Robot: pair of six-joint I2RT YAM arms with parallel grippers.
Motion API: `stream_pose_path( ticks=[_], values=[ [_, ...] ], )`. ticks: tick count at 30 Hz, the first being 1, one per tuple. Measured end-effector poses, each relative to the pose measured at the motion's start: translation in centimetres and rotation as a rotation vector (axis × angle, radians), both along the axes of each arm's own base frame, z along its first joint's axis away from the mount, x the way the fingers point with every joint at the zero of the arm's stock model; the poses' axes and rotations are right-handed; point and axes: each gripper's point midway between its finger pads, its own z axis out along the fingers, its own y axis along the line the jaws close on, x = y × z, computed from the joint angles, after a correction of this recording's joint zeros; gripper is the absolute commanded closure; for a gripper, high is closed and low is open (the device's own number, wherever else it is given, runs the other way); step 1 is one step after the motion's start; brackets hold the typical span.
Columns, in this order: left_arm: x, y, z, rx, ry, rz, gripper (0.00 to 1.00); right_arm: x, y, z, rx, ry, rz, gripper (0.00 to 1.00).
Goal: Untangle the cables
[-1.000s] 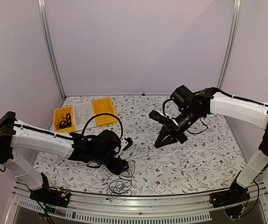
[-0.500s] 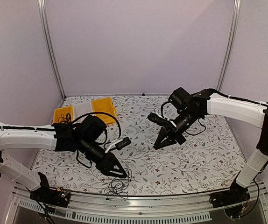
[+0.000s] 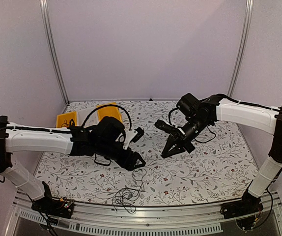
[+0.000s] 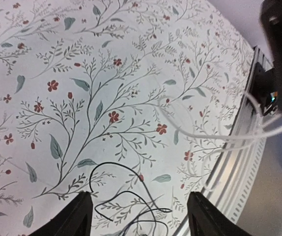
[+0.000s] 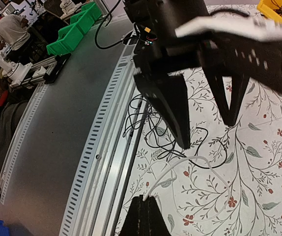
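Step in hand, as we judge it: setting the left gripper [image 3: 137, 162] for a pick from the cables [image 3: 126, 194].

The cables lie as one loose black tangle on the table [image 3: 205, 172], at its near edge beside the rail. The left gripper hangs just beyond them, jaws spread about two-thirds with nothing between them. Its wrist view shows only the upper loops between the fingers. The right gripper [image 5: 146, 200] is closed and raised over the middle of the table, well apart from the tangle. A thin white wire [image 5: 195, 160] ends by its tips; we cannot tell whether it is pinched.

Recommended procedure:
1. Centre the open jaws over a single outer loop, not the dense knot.
2. Descend until the tips meet the table, then close on that one strand.
3. Lift slowly, and use the right gripper to pin or draw off the remainder.
4. Work away from the table edge, since strands could slide off.

Count:
- Arms: two.
- Grippers: two.
- Black tangles: one, with strands too fine to count.
- White wires: one.
- Yellow bins [image 3: 62, 120]: two, at the far left.
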Motion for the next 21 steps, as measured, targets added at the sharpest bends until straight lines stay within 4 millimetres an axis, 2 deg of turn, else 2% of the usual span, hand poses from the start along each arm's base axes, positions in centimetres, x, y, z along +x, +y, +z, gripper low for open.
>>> stream_pose_path(
  ticks=[1, 2, 4, 5, 6, 8, 10, 15, 18, 21],
  values=[
    [-0.1, -0.6, -1.7, 0.021, 0.047, -0.022, 0.35, 0.0, 0.0, 0.0, 0.0, 0.0, 0.001, 1.0],
    [-0.4, -1.2, -4.3, 0.057, 0.102, -0.04, 0.34, 0.0, 0.0, 0.0, 0.001, 0.0, 0.001, 1.0],
    [-1.4, -1.0, -8.5, 0.136, 0.194, -0.056, 0.33, 0.0, 0.0, -0.1, 0.0, 0.001, 0.001, 1.0],
    [-2.2, -0.7, -9.9, 0.176, 0.225, -0.062, 0.33, -0.1, -0.1, -0.3, -0.003, 0.004, 0.001, 1.0],
    [-2.8, -0.5, -10.3, 0.2, 0.231, -0.066, 0.33, -0.1, -0.1, -0.4, -0.005, 0.007, 0.001, 1.0],
    [-2.7, -0.7, -9.3, 0.192, 0.191, -0.06, 0.33, -0.2, -0.2, -0.4, -0.007, 0.007, 0.003, 1.0],
    [-2.1, -0.9, -7.2, 0.16, 0.125, -0.043, 0.34, -0.2, -0.2, -0.4, -0.005, 0.005, 0.005, 1.0],
    [-0.1, -0.8, 0.6, -0.025, -0.116, -0.006, 0.34, -0.2, -0.2, -0.5, -0.003, 0.001, 0.01, 1.0],
    [-0.7, 0.5, 5.1, -0.181, -0.279, -0.024, 0.36, -0.3, -0.2, -0.4, -0.002, 0.001, 0.012, 1.0],
    [-0.8, 0.9, 7.9, -0.264, -0.392, -0.046, 0.38, -0.3, -0.2, -0.4, -0.002, 0.002, 0.012, 1.0]
  ],
)
